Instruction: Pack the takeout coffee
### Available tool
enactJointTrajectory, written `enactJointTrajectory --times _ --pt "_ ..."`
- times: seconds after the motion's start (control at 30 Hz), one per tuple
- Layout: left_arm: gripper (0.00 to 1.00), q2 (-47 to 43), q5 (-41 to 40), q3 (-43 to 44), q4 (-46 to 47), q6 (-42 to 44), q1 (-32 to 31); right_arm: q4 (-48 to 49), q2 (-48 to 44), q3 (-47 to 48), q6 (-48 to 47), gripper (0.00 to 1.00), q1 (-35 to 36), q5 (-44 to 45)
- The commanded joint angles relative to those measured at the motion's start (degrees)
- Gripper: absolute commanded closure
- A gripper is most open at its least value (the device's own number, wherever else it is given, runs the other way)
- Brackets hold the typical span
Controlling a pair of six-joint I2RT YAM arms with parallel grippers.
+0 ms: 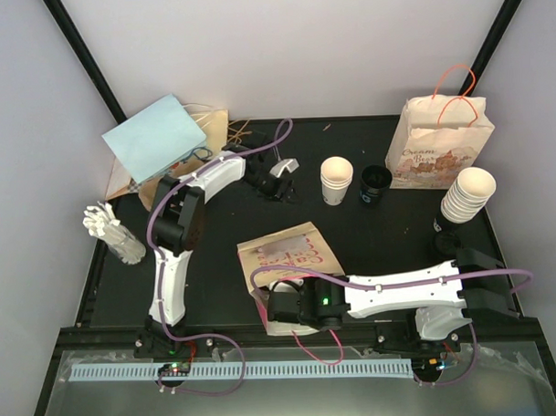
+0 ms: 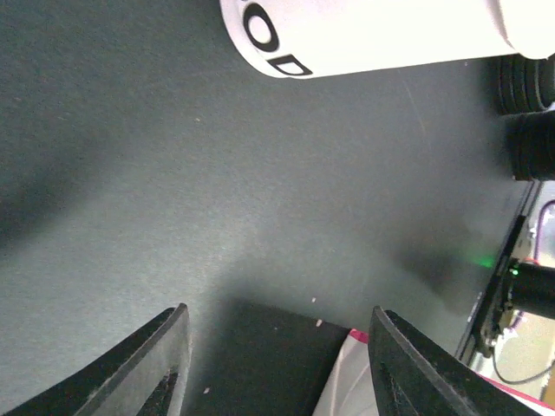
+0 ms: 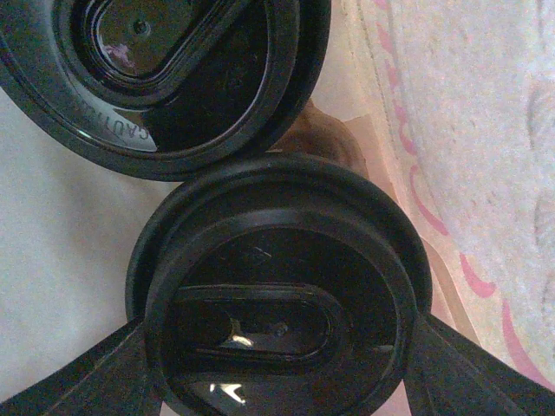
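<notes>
Right wrist view has the right gripper (image 3: 286, 368) clamped wide across a black lid (image 3: 277, 260), inside the open paper bag (image 3: 486, 130). It should set the lidded cup down beside the second one and let go. The left gripper (image 2: 279, 316) stands open and empty, with the white cup (image 2: 364, 35) ahead and apart from its fingers.

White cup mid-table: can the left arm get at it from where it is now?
Probably yes. The left gripper hangs open close beside the white cup, with only bare black mat between them and nothing standing in the way.
</notes>
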Motion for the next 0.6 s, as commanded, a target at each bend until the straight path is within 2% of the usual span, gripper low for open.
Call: enactJointTrajectory --times 0.0,0.33,0.57 --pt "0.43 0.43 4.79 -0.84 -0.22 0.88 -0.96 2.13 -0.18 -1.00 0.46 0.48 0.13 -0.96" --pt "0.54 0.35 8.36 -4.62 1.21 0.78 -1.86 2.41 1.35 -0.94 2.93 0.50 -0.28 0.35" --pt "0.55 0.71 8.88 -5.18 -0.85 2.09 -2.62 4.27 2.08 -1.78 1.62 0.51 -0.29 2.20"
